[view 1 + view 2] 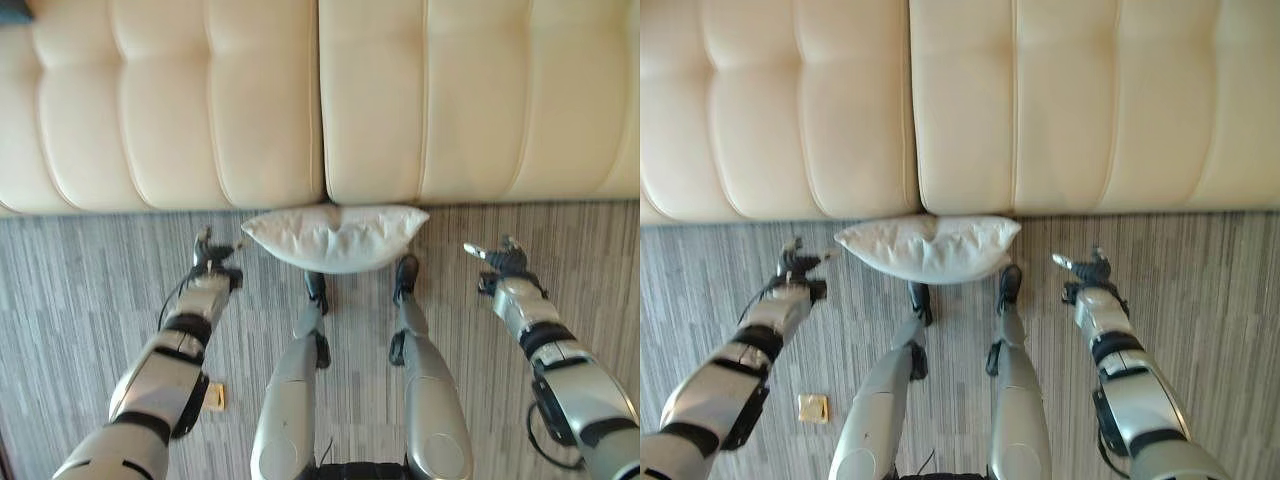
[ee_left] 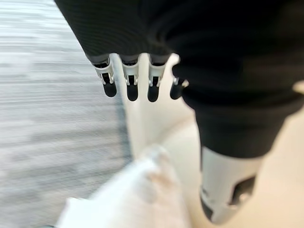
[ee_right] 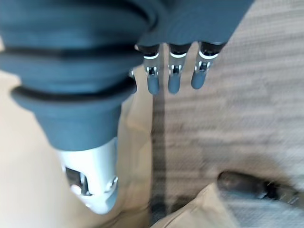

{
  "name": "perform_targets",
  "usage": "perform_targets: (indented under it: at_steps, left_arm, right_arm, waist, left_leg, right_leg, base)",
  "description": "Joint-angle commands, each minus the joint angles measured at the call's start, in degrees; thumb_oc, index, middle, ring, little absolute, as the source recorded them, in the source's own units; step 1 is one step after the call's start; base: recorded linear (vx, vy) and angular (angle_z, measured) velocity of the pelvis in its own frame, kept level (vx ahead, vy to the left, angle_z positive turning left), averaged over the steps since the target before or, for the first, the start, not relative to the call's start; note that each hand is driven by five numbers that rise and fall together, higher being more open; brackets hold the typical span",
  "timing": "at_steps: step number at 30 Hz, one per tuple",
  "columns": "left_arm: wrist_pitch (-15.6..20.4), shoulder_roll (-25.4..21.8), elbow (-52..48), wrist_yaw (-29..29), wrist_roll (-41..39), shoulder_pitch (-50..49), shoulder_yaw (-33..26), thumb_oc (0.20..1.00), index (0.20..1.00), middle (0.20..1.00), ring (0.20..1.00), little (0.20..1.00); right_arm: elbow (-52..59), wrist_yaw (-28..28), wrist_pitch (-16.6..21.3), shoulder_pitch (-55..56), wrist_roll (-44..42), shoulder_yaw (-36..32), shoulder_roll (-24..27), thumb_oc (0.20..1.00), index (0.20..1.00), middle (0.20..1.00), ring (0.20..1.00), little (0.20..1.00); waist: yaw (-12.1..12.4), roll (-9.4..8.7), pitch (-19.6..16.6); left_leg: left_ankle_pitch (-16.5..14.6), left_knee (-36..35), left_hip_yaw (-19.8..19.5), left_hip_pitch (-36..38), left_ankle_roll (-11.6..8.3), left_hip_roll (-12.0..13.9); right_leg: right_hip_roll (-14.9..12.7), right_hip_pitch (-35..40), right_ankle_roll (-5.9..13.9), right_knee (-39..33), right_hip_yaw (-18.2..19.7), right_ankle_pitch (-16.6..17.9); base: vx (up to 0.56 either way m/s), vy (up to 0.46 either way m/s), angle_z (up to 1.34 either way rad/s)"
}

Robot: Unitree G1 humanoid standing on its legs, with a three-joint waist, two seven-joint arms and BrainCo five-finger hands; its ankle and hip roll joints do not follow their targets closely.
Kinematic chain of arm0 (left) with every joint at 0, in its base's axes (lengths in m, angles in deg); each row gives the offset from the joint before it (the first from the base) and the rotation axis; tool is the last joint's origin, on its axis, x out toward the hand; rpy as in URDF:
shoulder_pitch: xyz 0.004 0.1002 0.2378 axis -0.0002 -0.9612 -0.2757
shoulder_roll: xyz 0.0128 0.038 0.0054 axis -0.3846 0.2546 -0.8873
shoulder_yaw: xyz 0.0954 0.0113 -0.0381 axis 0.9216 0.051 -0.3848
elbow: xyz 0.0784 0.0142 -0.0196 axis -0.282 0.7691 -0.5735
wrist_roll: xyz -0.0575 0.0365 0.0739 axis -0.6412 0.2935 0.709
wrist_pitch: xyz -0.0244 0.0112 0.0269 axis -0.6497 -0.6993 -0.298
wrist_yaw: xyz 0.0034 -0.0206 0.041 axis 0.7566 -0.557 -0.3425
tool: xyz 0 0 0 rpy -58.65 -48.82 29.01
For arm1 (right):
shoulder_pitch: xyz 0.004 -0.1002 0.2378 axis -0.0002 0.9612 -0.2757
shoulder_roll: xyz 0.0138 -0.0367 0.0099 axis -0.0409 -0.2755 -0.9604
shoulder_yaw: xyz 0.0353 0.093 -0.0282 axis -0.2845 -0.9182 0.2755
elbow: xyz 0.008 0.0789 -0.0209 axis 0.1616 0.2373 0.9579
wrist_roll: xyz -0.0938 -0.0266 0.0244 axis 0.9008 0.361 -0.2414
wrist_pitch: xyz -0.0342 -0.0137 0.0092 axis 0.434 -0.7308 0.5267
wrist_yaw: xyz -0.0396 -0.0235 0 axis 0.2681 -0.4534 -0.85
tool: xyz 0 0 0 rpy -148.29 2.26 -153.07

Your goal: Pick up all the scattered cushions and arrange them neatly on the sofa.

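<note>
- A plump white fabric cushion (image 1: 335, 237) lies on the grey striped carpet, flat along its far edge and rounded on its near side, its surface softly creased.
- It rests against the front base of the cream tufted leather sofa (image 1: 210, 100), just beneath the seam where two seat sections meet.
- The sofa's padded panels run the full width of the scene, with nothing lying on them.

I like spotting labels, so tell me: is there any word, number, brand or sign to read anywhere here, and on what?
None can be read.
cushion: plain white, no print showing.
sofa: plain cream, no tag showing.
small tan square on the carpet: too small to tell whether it carries any marking.
</note>
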Motion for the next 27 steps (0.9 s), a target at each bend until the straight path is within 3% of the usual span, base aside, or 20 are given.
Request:
perform_targets:
  at_steps: [1, 2, 3, 4, 10, 11, 12, 13, 14, 15, 22, 27]
  left_arm:
    - [1.3, -1.3, 0.7, -3.2, -2.4, -1.8, -0.6, 1.000, 1.000, 1.000, 1.000, 1.000]
    - [1.6, -0.4, -0.9, -3.9, -2.4, 0.7, 1.2, 1.000, 1.000, 1.000, 1.000, 1.000]
    - [1.5, -0.4, -0.9, -3.9, -2.4, 0.9, 1.2, 1.000, 1.000, 1.000, 1.000, 1.000]
    - [2.1, 0.9, -2.8, -4.0, -2.4, 3.7, 3.1, 1.000, 1.000, 1.000, 1.000, 1.000]
    - [4.1, 6.6, -7.7, -3.1, -2.3, 8.7, 8.6, 1.000, 1.000, 1.000, 1.000, 1.000]
    - [4.6, 7.6, -8.8, -2.6, -2.9, 9.3, 9.3, 1.000, 1.000, 1.000, 1.000, 1.000]
    - [5.1, 8.8, -9.7, -2.5, -3.3, 9.8, 10.0, 1.000, 1.000, 1.000, 1.000, 1.000]
    - [5.6, 9.9, -10.6, -2.3, -3.7, 10.4, 10.7, 0.736, 0.736, 0.736, 0.736, 0.736]
    - [6.1, 10.9, -11.6, -2.2, -4.3, 10.8, 11.0, 0.407, 0.407, 0.407, 0.407, 0.407]
    - [6.6, 11.6, -12.4, -2.2, -4.6, 11.3, 11.3, 0.200, 0.200, 0.200, 0.200, 0.200]
    - [8.7, 18.8, -15.3, 0.1, -13.5, 8.7, 9.6, 0.200, 0.200, 0.200, 0.200, 0.200]
    - [9.5, 20.0, -19.6, -0.1, -15.1, 3.5, 8.7, 0.200, 0.200, 0.200, 0.200, 0.200]
  right_arm:
    - [1.9, -1.1, 2.8, 0.7, -2.1, 3.3, -1.1, 1.000, 1.000, 1.000, 1.000, 1.000]
    - [4.2, -1.4, 3.4, -1.7, -1.8, 6.0, -2.0, 1.000, 1.000, 1.000, 1.000, 1.000]
    - [4.2, -1.4, 3.4, -2.0, -1.8, 6.0, -1.9, 1.000, 1.000, 1.000, 1.000, 1.000]
    - [6.3, -1.5, 4.3, -5.2, -1.7, 8.8, -2.4, 1.000, 1.000, 1.000, 1.000, 1.000]
    - [7.8, -1.0, 7.3, -11.5, -4.0, 13.3, -6.7, 1.000, 1.000, 1.000, 1.000, 1.000]
    - [7.5, -1.0, 7.7, -12.7, -4.2, 13.2, -7.0, 0.539, 0.539, 0.539, 0.539, 0.539]
    - [7.7, -1.5, 8.1, -13.2, -4.0, 13.2, -7.5, 0.253, 0.253, 0.253, 0.253, 0.253]
    - [7.6, -1.6, 8.7, -13.8, -4.6, 13.0, -8.0, 0.200, 0.200, 0.200, 0.200, 0.200]
    - [7.7, -1.8, 9.1, -14.4, -4.5, 12.7, -8.4, 0.200, 0.200, 0.200, 0.200, 0.200]
    - [7.8, -2.1, 9.3, -15.0, -4.1, 12.7, -8.6, 0.200, 0.200, 0.200, 0.200, 0.200]
    - [9.3, -2.3, 10.2, -14.1, -5.3, 9.8, -11.9, 0.200, 0.200, 0.200, 0.200, 0.200]
    - [13.1, -2.4, 11.1, -8.2, -7.2, 6.4, -13.9, 0.200, 0.200, 0.200, 0.200, 0.200]
  waist:
    - [-0.4, -0.70, -3.3]
    - [-0.5, -0.77, -3.3]
    - [-0.6, -0.77, -3.3]
    - [-0.9, -0.91, -3.3]
    - [-0.5, -1.41, -3.3]
    - [-0.5, -1.41, -3.3]
    - [-0.6, -1.38, -3.3]
    - [-0.6, -1.39, -3.3]
    - [-0.7, -1.50, -3.3]
    - [-0.7, -1.56, -3.3]
    - [-0.8, -2.35, -3.3]
    - [-0.8, -2.28, -3.8]
  left_leg:
    - [-10.5, 15.0, -1.3, -7.8, -0.95, 0.4]
    - [-12.2, 19.9, -1.7, -12.5, -0.64, 0.2]
    - [-12.1, 20.3, -1.7, -13.1, -0.57, 0.2]
    - [-12.8, 25.3, -2.3, -18.9, -0.11, -0.2]
    - [-15.5, 32.8, -2.7, -24.8, 0.54, -1.7]
    - [-15.9, 34.1, -2.8, -25.6, 0.67, -2.1]
    - [-16.1, 34.5, -2.9, -25.8, 0.82, -2.3]
    - [-16.4, 35.0, -2.9, -26.0, 0.96, -2.6]
    - [-16.5, 35.0, -3.0, -25.8, 1.14, -2.8]
    - [-16.5, 34.7, -3.0, -25.5, 1.20, -2.9]
    - [-13.6, 24.5, -3.1, -18.4, 1.02, -2.6]
    - [-10.5, 15.1, -3.4, -10.1, 0.63, -2.5]
  right_leg:
    - [-3.3, -4.7, 2.43, 19.6, 5.5, -18.0]
    - [-3.6, -9.6, 1.74, 25.1, 6.8, -19.9]
    - [-3.7, -10.3, 1.73, 25.5, 6.9, -19.9]
    - [-4.1, -16.7, 1.01, 31.4, 8.3, -21.3]
    - [-4.0, -23.9, -0.25, 39.6, 10.3, -24.9]
    - [-4.1, -24.8, -0.35, 40.8, 10.9, -25.3]
    - [-4.0, -25.1, -0.38, 41.3, 11.1, -25.4]
    - [-4.0, -25.5, -0.41, 42.0, 11.5, -25.5]
    - [-4.0, -25.5, -0.46, 42.1, 11.6, -25.4]
    - [-3.8, -25.2, -0.42, 41.8, 11.8, -25.2]
    - [-2.7, -17.4, 1.00, 30.4, 10.3, -20.9]
    - [-1.7, -8.6, 2.06, 20.6, 8.5, -17.4]
  base:
    - [0.05, 0.026, 0.13]
    - [0.05, 0.026, 0.14]
    - [0.04, 0.016, 0.18]
    - [0.04, 0.015, 0.17]
    - [0.04, 0.006, 0.10]
    - [0.01, 0.015, -0.09]
    - [0.00, 0.020, -0.13]
    - [-0.01, 0.013, -0.13]
    - [-0.01, 0.004, -0.16]
    - [-0.03, 0.002, -0.07]
    - [-0.04, 0.004, -0.07]
    - [-0.01, 0.018, -0.08]
